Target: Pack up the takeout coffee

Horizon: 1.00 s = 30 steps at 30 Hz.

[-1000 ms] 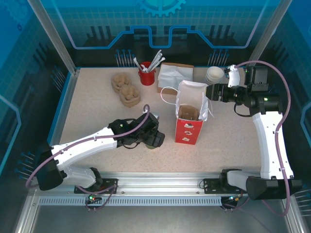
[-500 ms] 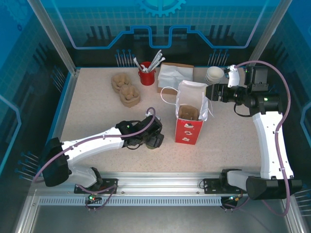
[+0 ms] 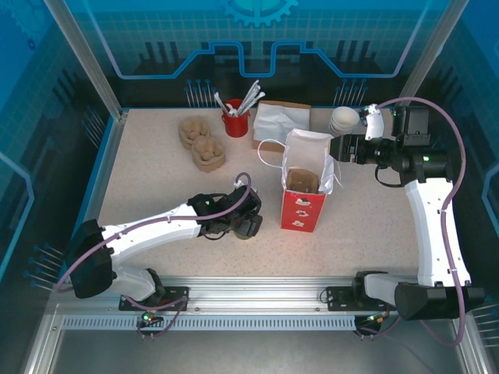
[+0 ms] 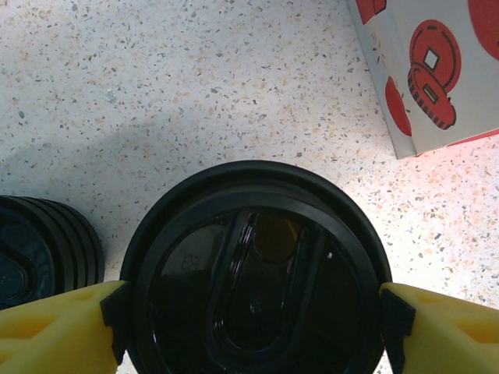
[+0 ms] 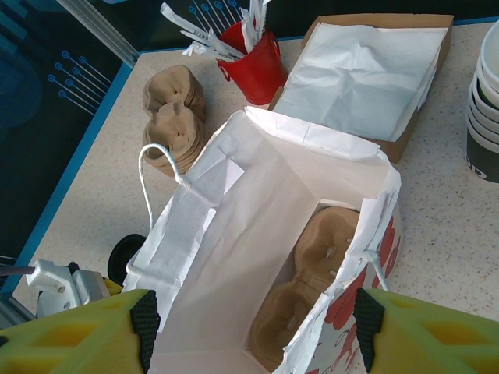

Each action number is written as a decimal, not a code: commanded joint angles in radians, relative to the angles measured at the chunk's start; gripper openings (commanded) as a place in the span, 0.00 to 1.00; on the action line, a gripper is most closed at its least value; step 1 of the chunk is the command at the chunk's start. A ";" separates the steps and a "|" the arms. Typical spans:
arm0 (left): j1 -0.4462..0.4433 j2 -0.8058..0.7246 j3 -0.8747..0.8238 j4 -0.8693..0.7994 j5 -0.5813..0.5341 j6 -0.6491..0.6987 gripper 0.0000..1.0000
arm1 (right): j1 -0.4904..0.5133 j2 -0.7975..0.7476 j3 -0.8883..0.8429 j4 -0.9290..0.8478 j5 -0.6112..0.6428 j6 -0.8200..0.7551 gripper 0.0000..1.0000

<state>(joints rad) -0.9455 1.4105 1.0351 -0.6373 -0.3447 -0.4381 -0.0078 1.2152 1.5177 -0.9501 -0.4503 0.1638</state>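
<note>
Grip first: the left tool (image 4: 255, 312) has its pads (image 4: 115, 315) against both sides of the takeout coffee (image 4: 253, 273), clasping it at the lid (image 4: 257, 226); lift it level, clear the rim of the paper bag (image 3: 302, 195), then lower it into the cardboard tray (image 5: 312, 288) inside. The right tool (image 5: 255, 323) hangs unclenched by the bag's mouth. The takeout coffee stands near the near edge of the table (image 3: 156, 179), just beside the bag; its black lid is glossy and round.

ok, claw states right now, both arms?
Left claw: closed on the coffee cup, at its lid.
Right claw: open, holding nothing, at the paper bag.
</note>
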 commanded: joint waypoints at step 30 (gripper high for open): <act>-0.003 0.078 0.028 -0.107 0.066 -0.035 0.67 | -0.042 0.052 0.083 -0.057 -0.054 -0.021 0.70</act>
<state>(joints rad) -0.9455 1.4681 1.0904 -0.6754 -0.3435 -0.4500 -0.0338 1.2564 1.5665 -0.9802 -0.4801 0.1623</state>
